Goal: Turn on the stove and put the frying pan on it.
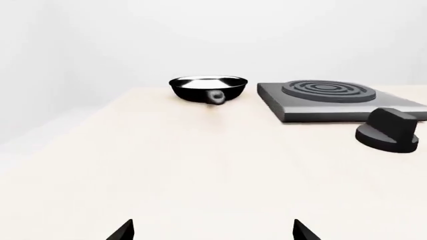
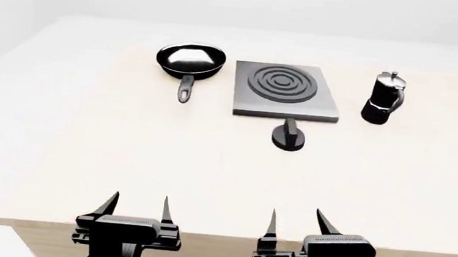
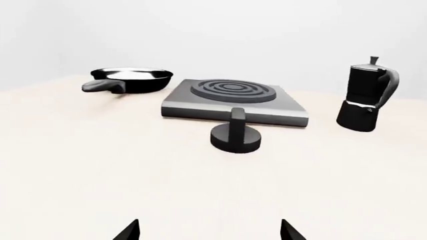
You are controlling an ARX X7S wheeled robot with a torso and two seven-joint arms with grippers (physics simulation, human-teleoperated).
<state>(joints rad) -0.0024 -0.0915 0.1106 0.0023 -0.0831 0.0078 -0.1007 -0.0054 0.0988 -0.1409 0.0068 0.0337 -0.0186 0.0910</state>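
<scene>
My left pincer is open, with nothing between its two pointy fingers. My right pincer is open too and holds nothing. Both hang over the near edge of the pale table, side by side. Far from them, in the middle of the table, sits the stove with its black rings. Its round black knob sits just in front of it, on my side. The frying pan sits on the table just left of the stove, its handle pointing toward me. A black and silver moka pot stands right of the stove.
</scene>
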